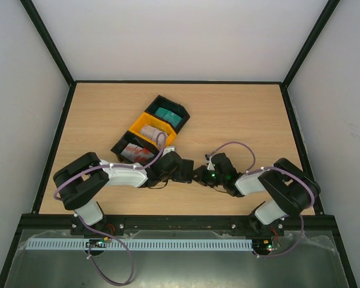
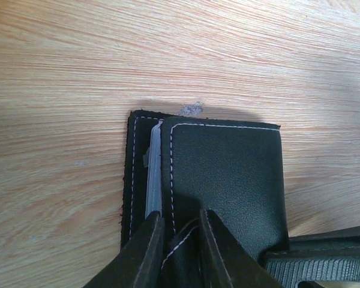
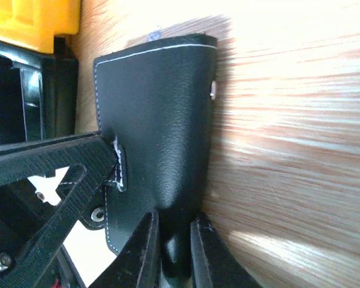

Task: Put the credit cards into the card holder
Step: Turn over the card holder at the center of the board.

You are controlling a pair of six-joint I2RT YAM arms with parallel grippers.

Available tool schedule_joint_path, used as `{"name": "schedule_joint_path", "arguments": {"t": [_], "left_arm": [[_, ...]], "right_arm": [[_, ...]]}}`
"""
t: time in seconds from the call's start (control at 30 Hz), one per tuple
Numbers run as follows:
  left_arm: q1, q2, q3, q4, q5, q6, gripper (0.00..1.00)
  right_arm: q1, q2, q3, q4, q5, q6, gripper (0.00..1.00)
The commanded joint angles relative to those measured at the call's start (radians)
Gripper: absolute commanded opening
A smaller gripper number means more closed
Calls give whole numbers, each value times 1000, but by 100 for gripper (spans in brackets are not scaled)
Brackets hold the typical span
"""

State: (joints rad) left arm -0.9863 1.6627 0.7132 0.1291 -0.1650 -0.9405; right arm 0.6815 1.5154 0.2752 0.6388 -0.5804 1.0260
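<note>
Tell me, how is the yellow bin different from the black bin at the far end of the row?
The yellow bin holds pale cards; the black bin holds teal cards. The yellow bin sits mid-row, between two black ones; the black bin sits farthest from the arms. Both are open-topped and stand side by side.

the card holder [image 2: 228,174] is showing matte black, with white stitching tracing its edges. a pale grey-white card [image 2: 153,180] is peeking from its pocket. the tabletop [image 2: 78,72] is showing light wood with fine streaky grain. the left hand [image 2: 181,225] and right hand [image 3: 174,219] are looking black. teal cards [image 1: 167,115] are filling the far black bin [image 1: 162,99], greyish ones the yellow bin [image 1: 137,126], and red-and-white cards [image 1: 137,153] the near black bin [image 1: 117,146].
</note>
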Motion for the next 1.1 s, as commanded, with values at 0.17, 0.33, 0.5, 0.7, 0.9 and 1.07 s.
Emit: {"name": "schedule_joint_path", "arguments": {"t": [0.17,0.33,0.5,0.7,0.9,1.07], "left_arm": [[-3,5,-42,-222,91,17,24],[18,-88,41,-313,46,46,40],[50,-198,113,-388,7,75,49],[87,-339,188,-465,-46,95,52],[136,-472,278,-522,-64,146,56],[167,-548,334,-568,-69,191,58]], "right_arm": [[18,-115,88,-326,116,-122,2],[17,-178,165,-654,243,-244,2],[19,-232,275,-944,403,-328,2],[21,-244,425,-1220,615,-373,2],[41,-188,591,-1385,777,-363,2],[60,-87,722,-1576,995,-357,2]]}}
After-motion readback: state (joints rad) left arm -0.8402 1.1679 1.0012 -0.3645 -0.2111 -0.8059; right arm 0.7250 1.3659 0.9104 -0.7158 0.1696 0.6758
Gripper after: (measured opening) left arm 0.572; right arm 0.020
